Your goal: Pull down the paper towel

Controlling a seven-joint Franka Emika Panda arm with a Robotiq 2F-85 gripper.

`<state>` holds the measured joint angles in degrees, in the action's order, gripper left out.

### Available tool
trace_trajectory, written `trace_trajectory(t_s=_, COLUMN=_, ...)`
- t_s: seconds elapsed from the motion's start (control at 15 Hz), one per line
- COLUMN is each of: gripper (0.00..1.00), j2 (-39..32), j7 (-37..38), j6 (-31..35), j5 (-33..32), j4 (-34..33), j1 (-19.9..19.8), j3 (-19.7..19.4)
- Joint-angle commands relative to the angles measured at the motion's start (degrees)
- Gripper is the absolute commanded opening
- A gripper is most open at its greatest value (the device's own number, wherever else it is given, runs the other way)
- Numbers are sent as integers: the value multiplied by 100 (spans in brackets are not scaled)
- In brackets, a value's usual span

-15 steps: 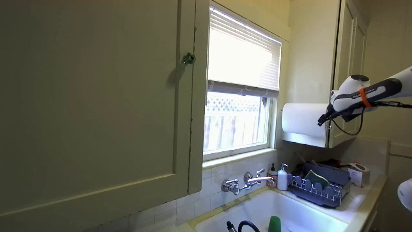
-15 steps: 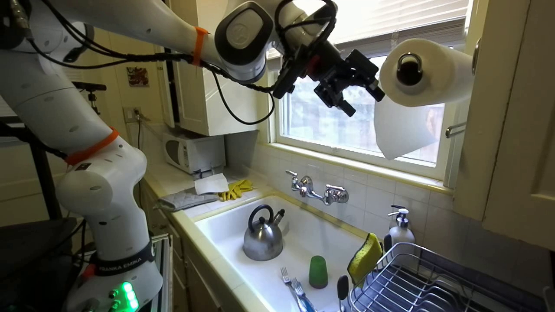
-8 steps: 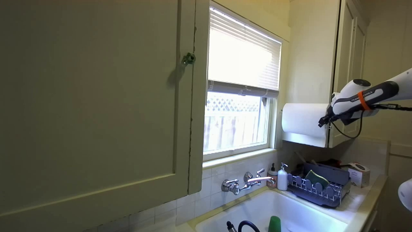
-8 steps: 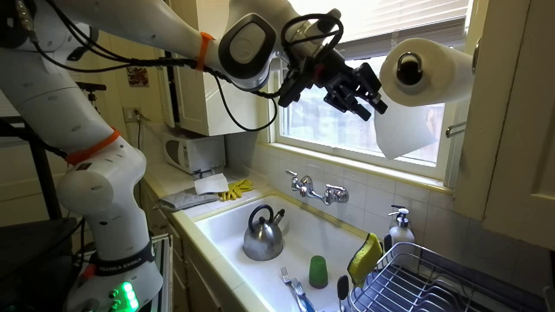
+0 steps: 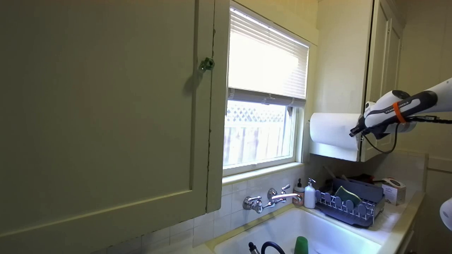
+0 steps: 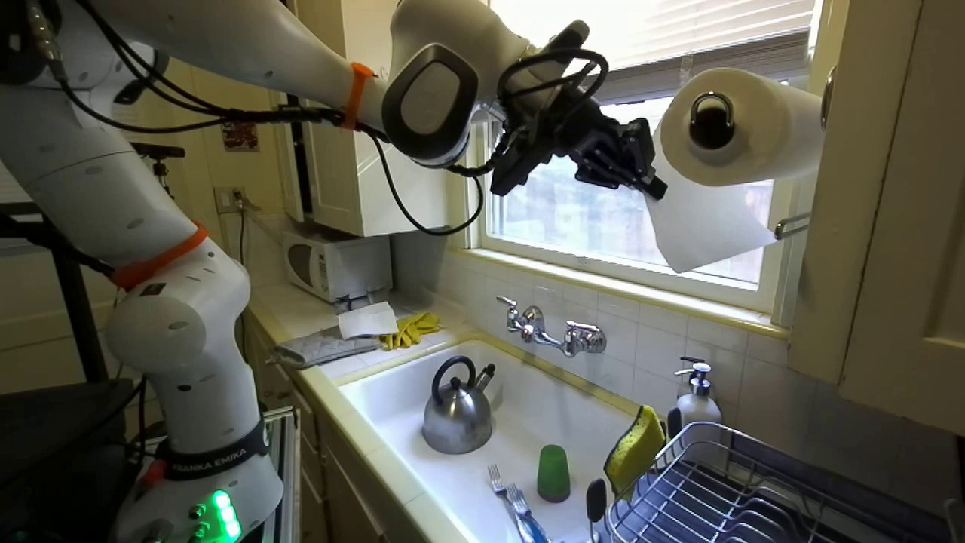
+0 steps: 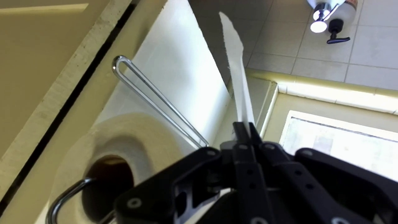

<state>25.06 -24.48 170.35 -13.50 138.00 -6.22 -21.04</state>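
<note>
Fingers had drawn together since earlier, and the hand pinched the loose sheet beside the towel roll.

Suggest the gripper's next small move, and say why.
Probably a gentle downward pull: in the wrist view, the gripper is shut on the paper towel sheet, which, in an exterior view, hangs down from the roll.

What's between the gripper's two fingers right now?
The hanging paper towel sheet: the wrist view shows the gripper closed on it, with no open gap visible at the tips.
</note>
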Motion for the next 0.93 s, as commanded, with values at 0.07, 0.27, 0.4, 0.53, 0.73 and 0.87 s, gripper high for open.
trace_trajectory(t_s=0.07, gripper=0, j2=79, j7=-489, j6=-350, j5=231, j4=287, j1=584, j3=-443)
trace_trajectory(t_s=0.27, gripper=0, j2=82, j7=-814, j6=-778, j5=359, j4=512, j1=955, j3=-663)
trace_trajectory(t_s=0.4, gripper=0, j2=57, j7=-1143, j6=-1132, j5=611, j4=622, j1=1023, j3=-628)
trace_trajectory(t_s=0.53, gripper=0, j2=57, j7=-1473, j6=-1497, j5=805, j4=705, j1=1098, j3=-624)
trace_trajectory(t_s=0.73, gripper=0, j2=25, j7=-2053, j6=-2093, j5=1198, j4=837, j1=1191, j3=-635)
trace_trajectory(t_s=0.87, gripper=0, j2=-22, j7=-2372, j6=-2430, j5=1380, j4=937, j1=1126, j3=-566)
